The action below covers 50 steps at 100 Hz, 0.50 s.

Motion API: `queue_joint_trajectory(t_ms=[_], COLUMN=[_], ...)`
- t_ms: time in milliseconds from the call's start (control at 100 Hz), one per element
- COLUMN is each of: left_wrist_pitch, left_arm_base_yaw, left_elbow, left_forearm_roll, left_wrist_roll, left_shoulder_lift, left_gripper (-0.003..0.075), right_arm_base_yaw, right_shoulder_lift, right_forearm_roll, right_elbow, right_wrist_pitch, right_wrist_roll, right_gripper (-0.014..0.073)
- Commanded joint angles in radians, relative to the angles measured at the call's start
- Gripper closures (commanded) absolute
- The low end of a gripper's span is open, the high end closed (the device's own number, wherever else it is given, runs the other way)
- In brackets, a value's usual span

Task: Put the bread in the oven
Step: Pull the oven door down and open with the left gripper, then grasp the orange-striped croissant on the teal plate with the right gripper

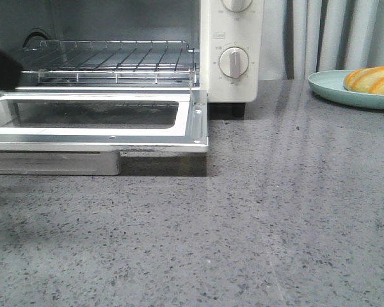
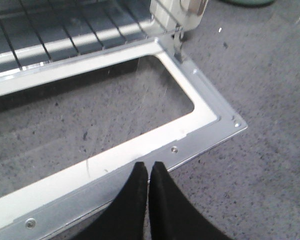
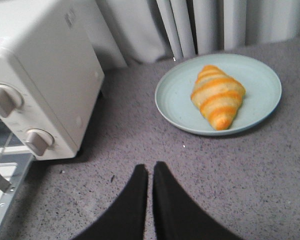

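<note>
The bread [image 3: 217,95], a golden-orange croissant roll with cream stripes, lies on a pale blue plate [image 3: 260,75] at the table's far right; it also shows in the front view [image 1: 372,79]. The cream-white oven [image 1: 233,48] stands at the back left with its glass door [image 1: 102,115] folded down flat and the wire rack [image 1: 115,61] bare. My left gripper [image 2: 149,167] is shut and empty, just above the door's front edge. My right gripper [image 3: 150,170] is shut and empty over the grey counter, short of the plate.
A metal crumb tray [image 1: 51,163] sticks out under the open door. Grey curtains [image 1: 333,32] hang behind the counter. The plate [image 1: 345,89] sits close to the oven's right side with a gap of bare counter between them.
</note>
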<state>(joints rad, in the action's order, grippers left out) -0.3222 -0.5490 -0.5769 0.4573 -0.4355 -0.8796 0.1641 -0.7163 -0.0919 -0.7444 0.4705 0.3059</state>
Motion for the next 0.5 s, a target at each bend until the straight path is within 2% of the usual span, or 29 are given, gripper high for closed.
queue_joint_trajectory(t_ms=[0,90,150,300,490], left_wrist_pitch=[0.053,0.032,0.018,-0.016,-0.061], left_arm_base_yaw=[-0.006,-0.006,-0.006,-0.006,-0.006], left_elbow=[-0.027,-0.027,-0.027,-0.027,-0.027], left_forearm_roll=[0.021,0.021,0.021,0.021,0.021], left_wrist_roll=[0.002,0.002,0.002,0.002,0.002], left_shoulder_lift=[0.081,0.163,0.21,0.314,0.386], left_gripper=[0.0742,0.0741,0.0742,0.0742,0.0742], right_arm_base_yaw=[-0.008,-0.008,-0.008,-0.039,-0.145], right_shoulder_lift=[-0.109,-0.242,-0.327,-0.548,-0.786], right_forearm_roll=[-0.015,-0.029,-0.049,-0.134,-0.138], right_elbow=[-0.135,-0.248,-0.311,-0.454,-0.583], right_wrist_pitch=[-0.004,0.054,0.077,0.086,0.075], right_wrist_roll=[-0.01,-0.01,-0.01,-0.01,-0.01], right_gripper=[0.0472,0.0314,0.0261,0.0253,0.0253])
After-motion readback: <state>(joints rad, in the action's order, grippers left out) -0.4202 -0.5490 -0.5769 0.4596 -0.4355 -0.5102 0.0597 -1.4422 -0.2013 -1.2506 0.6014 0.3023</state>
